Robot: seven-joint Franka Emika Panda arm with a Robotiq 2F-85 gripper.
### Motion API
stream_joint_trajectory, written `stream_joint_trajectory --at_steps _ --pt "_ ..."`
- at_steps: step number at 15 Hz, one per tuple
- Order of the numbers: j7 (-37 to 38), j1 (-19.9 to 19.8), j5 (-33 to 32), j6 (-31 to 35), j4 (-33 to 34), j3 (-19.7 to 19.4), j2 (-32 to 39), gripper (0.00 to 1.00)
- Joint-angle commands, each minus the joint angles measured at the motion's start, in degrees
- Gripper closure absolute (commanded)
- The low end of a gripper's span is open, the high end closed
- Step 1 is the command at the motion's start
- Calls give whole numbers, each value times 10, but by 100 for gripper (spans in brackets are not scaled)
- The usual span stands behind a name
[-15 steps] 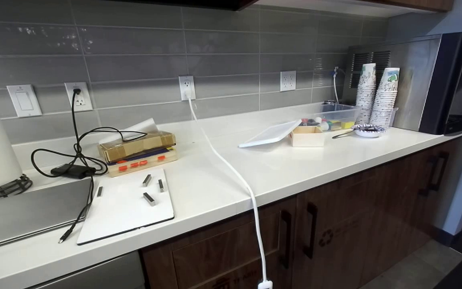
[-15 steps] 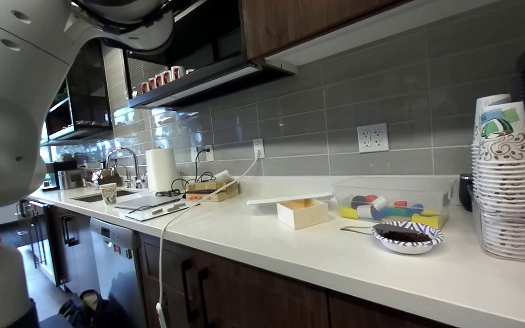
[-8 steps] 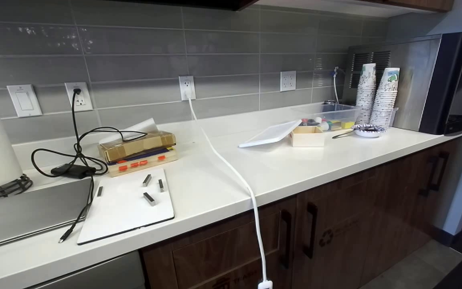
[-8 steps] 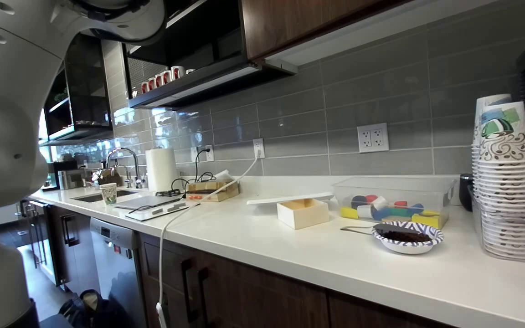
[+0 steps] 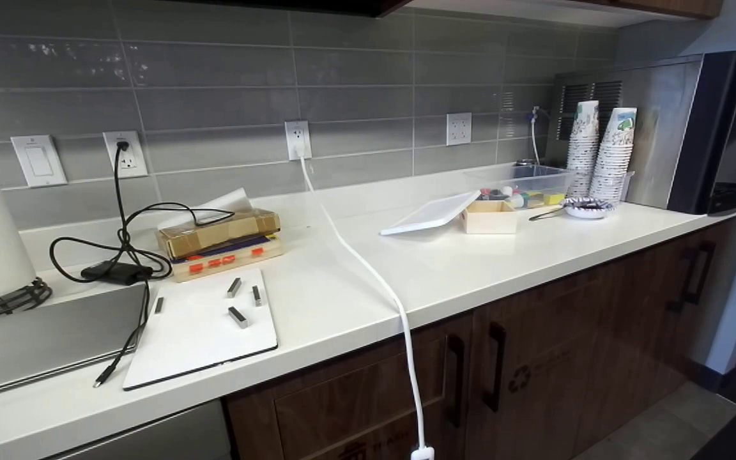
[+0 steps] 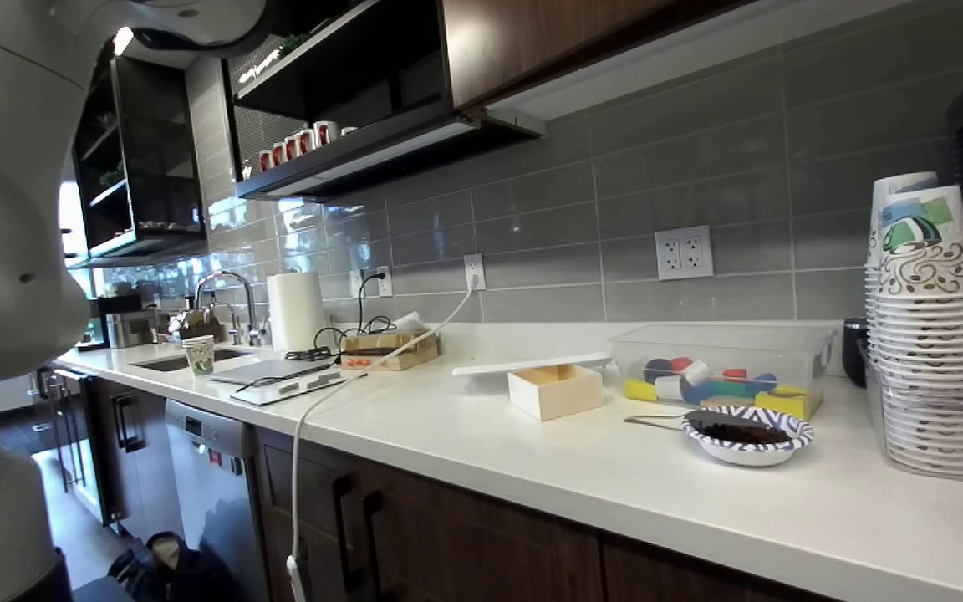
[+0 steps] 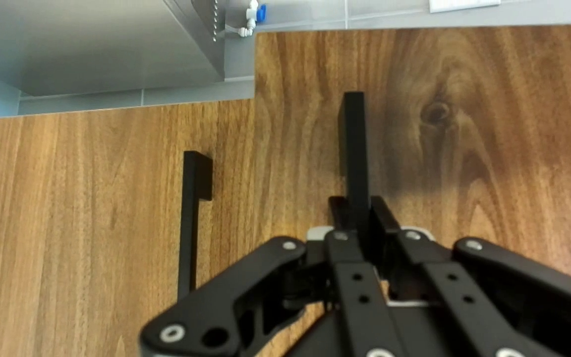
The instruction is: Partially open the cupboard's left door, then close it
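Observation:
In the wrist view, which seems upside down, the cupboard's left door [image 7: 503, 109] is a brown wooden panel on the right side. Its black bar handle [image 7: 356, 139] runs between the fingers of my gripper [image 7: 358, 201], which is shut on it. The door's edge stands out nearer to the camera than the neighbouring door [image 7: 107, 208], so it is partly open. That door has its own black handle [image 7: 189, 218]. In an exterior view the wooden upper cupboard [image 6: 523, 42] shows at the top; the gripper is out of frame in both exterior views.
My arm [image 6: 5, 209] rises at the left. An open black shelf [image 6: 364, 159] with mugs adjoins the cupboard. Below is a white counter [image 6: 481, 443] with a wooden box [image 6: 561, 393], a plastic bin [image 6: 724, 351], a bowl [image 6: 749, 456] and stacked cups [image 6: 933, 368].
In an exterior view my arm has moved up and to the left. A dark wedge along the upper cupboard's lower edge has widened, as the door swings out. The counter things have not moved.

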Motion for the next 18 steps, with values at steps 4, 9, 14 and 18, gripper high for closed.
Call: stream_joint_trajectory --at_steps 4,9,14,18 --pt "0 13 -10 87 -188 -14 -147 97" --pt "15 28 -40 159 -328 -9 -233 97" --pt "44 25 -70 236 -472 5 -332 97" --pt "69 94 -107 282 -586 -50 -424 97"
